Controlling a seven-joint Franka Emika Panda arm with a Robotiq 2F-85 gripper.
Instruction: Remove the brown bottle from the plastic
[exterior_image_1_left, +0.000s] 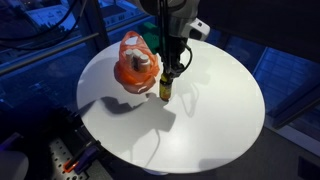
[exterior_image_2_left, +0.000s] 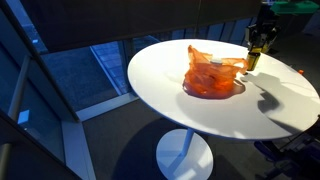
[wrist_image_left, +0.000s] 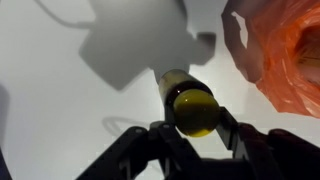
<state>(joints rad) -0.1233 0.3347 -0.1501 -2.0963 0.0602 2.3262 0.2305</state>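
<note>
Dark room, glass panels behind, and a round white table fills the middle. On the left in an exterior view, the crumpled orange translucent plastic bag slumps on the tabletop, with something pale showing inside; what it is, I cannot tell.

Just to its right stands the small brown bottle, upright, outside the bag and just beside it. The black gripper reaches down from above with its jaws closed on the bottle's upper part. Whether the base touches the table is not clear.

In the wrist view the bag sits off at the right edge, apart from the bottle. So the extraction looks done, and this reads as the placing step. The next move calls for a gentle set-down on bare table, clear of the plastic, then opening the jaws.

The bottle looks round, dark and glossy, with a yellowish top, and is likely slippery.
</note>
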